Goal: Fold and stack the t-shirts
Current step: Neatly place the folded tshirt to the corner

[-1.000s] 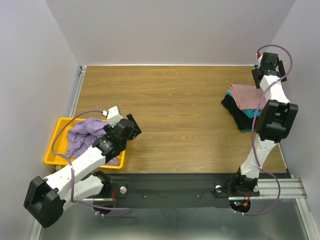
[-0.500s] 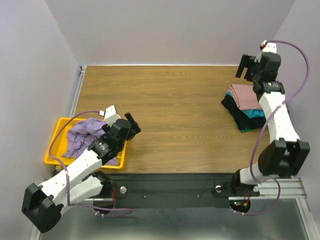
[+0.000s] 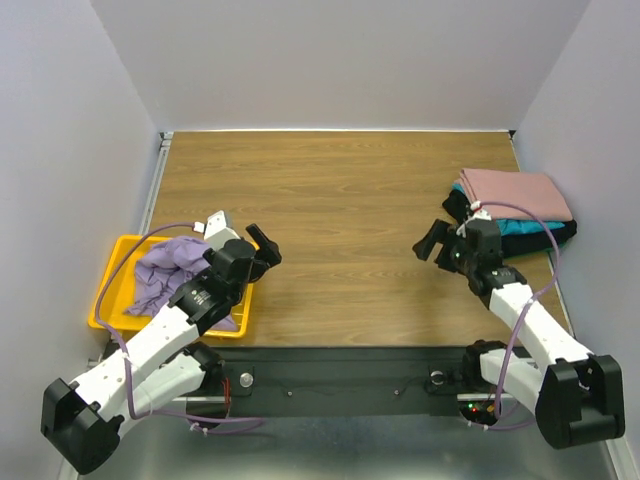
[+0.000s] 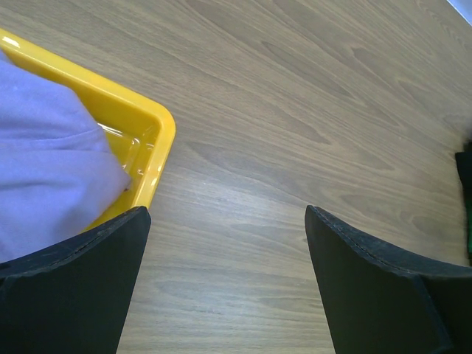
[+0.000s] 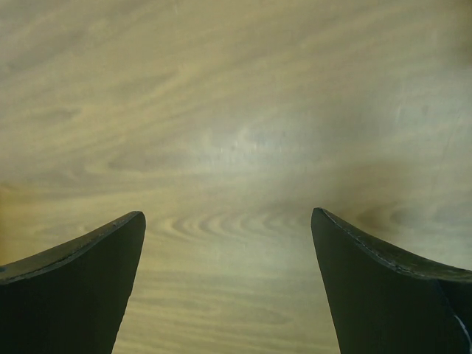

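Step in hand: by my reading, fetching the last unfolded tee from the bin so it can be spread out and folded.
Unfolded tee: the crumpled lavender purple cloth t-shirt [image 3: 165, 272] lies bunched inside the shallow yellow plastic bin [image 3: 100, 312] at the near left of the wooden table [image 3: 340, 200].
Folded stack: the dusty pink folded t-shirt [image 3: 515, 187] sits on top of the teal folded t-shirt [image 3: 522, 226], with the black folded t-shirt [image 3: 458, 208] below that and a green one at the bottom, on the right side of the table.
Left gripper [image 3: 262, 248]: fingers spread wide and empty, over bare wood just beside the bin's right corner, apart from the cloth.
Right gripper [image 3: 431, 240]: fingers spread wide and empty, over bare wood near the stack's left edge, not touching it.
Doing it well: swing the left gripper back over the bin, come down on a raised fold of the lavender cloth rather than the plastic rim, pinch a single layer and lift high enough to clear the wall.
Unclear: the bunching hides which part is collar or hem, so the first pinch may need regripping.
Right arm's part: likely to wait well clear of the stack, ready to take a second corner.
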